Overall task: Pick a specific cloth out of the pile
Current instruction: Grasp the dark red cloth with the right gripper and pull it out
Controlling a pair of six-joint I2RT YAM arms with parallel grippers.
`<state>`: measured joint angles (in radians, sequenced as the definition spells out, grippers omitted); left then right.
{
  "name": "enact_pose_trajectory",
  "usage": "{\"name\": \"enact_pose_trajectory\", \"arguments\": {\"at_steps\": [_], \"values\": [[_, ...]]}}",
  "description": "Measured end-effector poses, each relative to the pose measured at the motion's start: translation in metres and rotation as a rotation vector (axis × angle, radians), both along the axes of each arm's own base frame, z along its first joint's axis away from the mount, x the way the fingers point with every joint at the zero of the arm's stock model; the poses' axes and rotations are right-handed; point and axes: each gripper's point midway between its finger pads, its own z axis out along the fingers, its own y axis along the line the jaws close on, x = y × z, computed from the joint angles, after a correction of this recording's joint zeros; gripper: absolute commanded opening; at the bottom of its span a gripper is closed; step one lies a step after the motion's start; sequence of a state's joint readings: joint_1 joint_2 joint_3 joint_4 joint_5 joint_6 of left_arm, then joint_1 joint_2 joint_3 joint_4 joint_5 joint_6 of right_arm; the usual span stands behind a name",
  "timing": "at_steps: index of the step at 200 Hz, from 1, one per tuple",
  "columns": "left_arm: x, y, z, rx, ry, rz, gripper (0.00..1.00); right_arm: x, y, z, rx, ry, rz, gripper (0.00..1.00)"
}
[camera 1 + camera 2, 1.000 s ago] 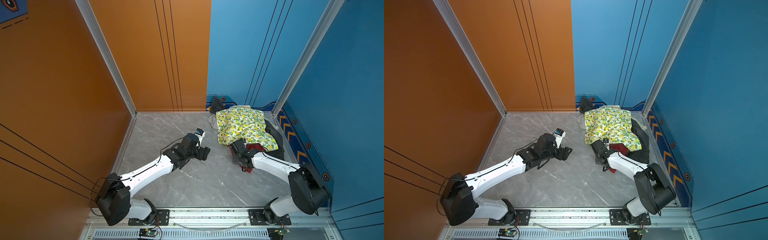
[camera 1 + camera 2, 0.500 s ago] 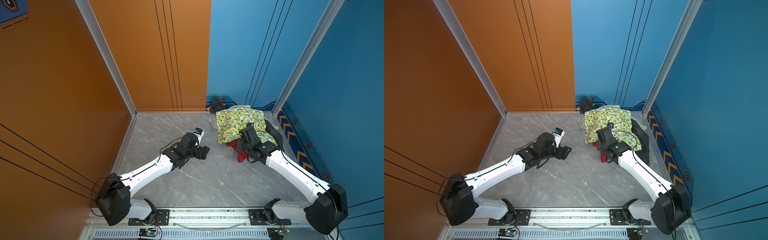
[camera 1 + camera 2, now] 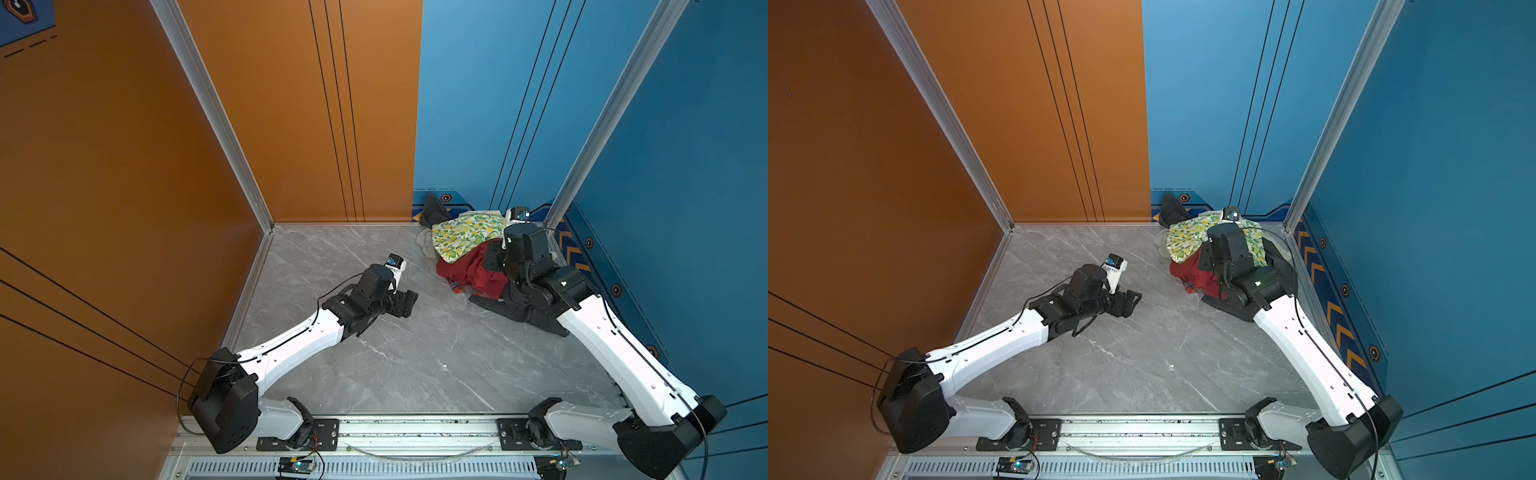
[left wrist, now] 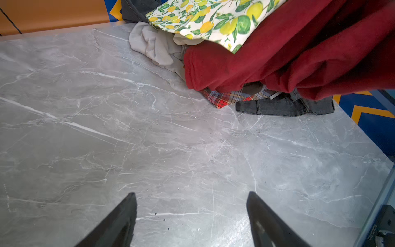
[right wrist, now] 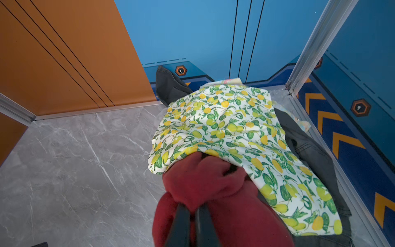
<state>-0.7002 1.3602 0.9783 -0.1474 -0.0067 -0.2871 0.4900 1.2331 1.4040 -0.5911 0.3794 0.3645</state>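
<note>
Evidently the cloth [image 5: 203, 177] is clamped in the right gripper [image 5: 192, 208], probably to be drawn from beneath the lemon cloth [image 5: 235, 124], while the left gripper [image 4: 191, 193] is held spread and empty.

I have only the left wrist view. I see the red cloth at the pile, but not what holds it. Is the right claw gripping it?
Observer: Yes. In the right wrist view the right claw is shut on a bunched fold of the red cloth.
Operator: Does the lemon cloth lie on it near the claw?
Observer: Yes, the edge of the lemon cloth drapes over the red cloth just past the claw tips.
Operator: What is on the far side of the lemon cloth?
Observer: A dark grey cloth lies along its side toward the blue wall, partly under it.
</note>
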Motion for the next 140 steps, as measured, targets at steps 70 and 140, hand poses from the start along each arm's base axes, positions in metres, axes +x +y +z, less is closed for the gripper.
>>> {"name": "enact_pose_trajectory", "arguments": {"at_steps": [70,140], "values": [[0.002,0.005,0.008,0.013,-0.035,0.012,0.81,0.012,0.051,0.075,0.084,-0.203,0.141,0.00],[0.007,0.043,0.054,-0.074,-0.203,0.087,0.84,0.004,0.136,0.109,0.152,-0.337,0.380,0.00]]}}
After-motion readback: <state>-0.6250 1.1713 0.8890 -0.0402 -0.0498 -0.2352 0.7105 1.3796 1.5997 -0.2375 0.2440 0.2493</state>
